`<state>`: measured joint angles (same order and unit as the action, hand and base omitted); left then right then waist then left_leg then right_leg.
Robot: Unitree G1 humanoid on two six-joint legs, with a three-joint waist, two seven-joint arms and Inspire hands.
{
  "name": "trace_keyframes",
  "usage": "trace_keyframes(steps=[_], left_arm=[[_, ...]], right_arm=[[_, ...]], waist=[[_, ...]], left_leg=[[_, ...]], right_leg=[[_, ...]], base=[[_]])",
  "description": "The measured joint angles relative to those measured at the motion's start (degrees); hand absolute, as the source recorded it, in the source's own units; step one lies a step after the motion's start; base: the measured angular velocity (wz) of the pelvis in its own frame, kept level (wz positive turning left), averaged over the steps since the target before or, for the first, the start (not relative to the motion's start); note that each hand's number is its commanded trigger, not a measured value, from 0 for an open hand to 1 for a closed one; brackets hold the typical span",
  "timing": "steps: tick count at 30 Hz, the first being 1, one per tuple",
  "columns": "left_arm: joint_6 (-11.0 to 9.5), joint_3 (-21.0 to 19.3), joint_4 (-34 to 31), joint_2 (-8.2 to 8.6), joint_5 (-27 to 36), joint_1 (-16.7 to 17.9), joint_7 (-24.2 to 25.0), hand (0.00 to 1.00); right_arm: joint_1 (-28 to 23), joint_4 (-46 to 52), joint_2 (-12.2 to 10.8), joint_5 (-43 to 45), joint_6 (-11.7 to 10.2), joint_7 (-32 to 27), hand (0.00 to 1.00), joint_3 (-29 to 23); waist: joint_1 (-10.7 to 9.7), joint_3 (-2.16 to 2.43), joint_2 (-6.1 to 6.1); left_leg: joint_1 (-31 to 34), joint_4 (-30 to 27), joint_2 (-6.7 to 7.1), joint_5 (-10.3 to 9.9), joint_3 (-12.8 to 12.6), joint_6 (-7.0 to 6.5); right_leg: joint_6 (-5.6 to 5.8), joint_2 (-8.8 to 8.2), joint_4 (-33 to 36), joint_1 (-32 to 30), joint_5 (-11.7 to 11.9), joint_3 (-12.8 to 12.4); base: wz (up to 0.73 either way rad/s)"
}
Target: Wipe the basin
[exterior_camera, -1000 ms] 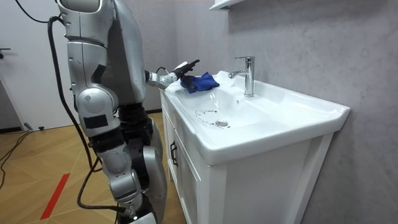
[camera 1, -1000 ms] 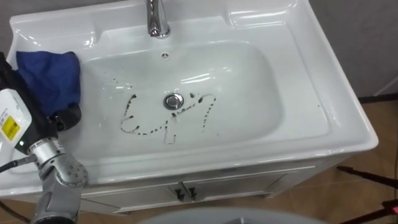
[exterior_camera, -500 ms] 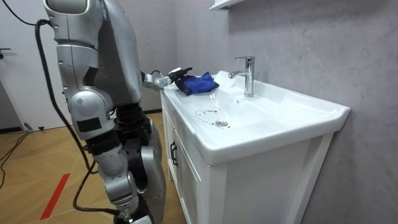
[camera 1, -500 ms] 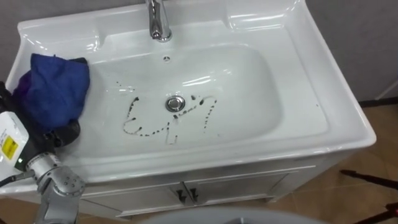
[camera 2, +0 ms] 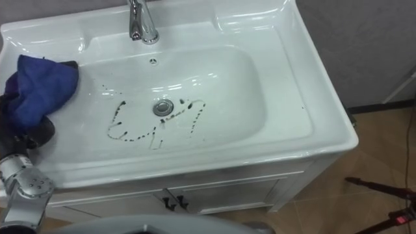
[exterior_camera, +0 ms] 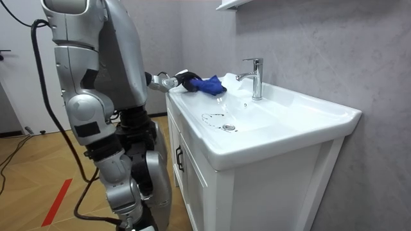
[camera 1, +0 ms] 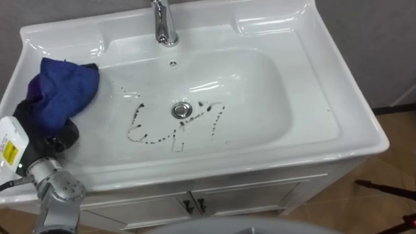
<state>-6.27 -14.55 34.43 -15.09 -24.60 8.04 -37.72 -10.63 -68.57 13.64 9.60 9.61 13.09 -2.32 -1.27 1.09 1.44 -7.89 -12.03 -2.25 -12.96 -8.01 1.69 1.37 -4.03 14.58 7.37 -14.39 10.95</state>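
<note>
Your left hand (camera 1: 40,125) has its dark fingers curled round the blue cloth (camera 1: 67,88), bunched over the left rim of the basin (camera 1: 273,78). The bowl lies open beyond it. Dark marks (camera 1: 148,135) ring the drain (camera 1: 182,108), well apart from the cloth. The faucet (camera 1: 164,23) stands at the back edge.

**Fingers lost in cloth**

The left hand (camera 1: 57,136) has its fingers buried under the cloth (camera 1: 65,91), so its grasp cannot be read. The top edge cuts off the tap (camera 1: 165,29), and the bottom edge cuts off the cabinet (camera 1: 260,194).
</note>
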Motion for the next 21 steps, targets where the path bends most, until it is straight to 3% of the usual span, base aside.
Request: trace_keyframes(steps=[5,21], left_arm=[[1.9,-1.7,1.3,-0.86,0.1,-1.5,2.3,1.00],[4.3,-3.0,0.5,-1.76,-1.0,-3.1,7.2,1.00]], right_arm=[[0.1,-0.2,0.0,0.0,0.6,0.8,0.00,-1.5],[0.7,-0.2,0.3,1.5,1.4,1.9,0.00,-1.5]], waist=[[0.0,0.13,0.43],[0.0,0.05,0.79]], left_leg=[[-0.7,0.3,0.00,0.0,-0.1,0.00],[-0.4,0.4,0.02,0.0,0.0,0.00]], right_leg=[[0.01,0.06,-0.8,0.9,0.0,-0.1],[0.03,0.06,-0.7,0.5,0.0,0.0]], base=[[0.00],[0.00]])
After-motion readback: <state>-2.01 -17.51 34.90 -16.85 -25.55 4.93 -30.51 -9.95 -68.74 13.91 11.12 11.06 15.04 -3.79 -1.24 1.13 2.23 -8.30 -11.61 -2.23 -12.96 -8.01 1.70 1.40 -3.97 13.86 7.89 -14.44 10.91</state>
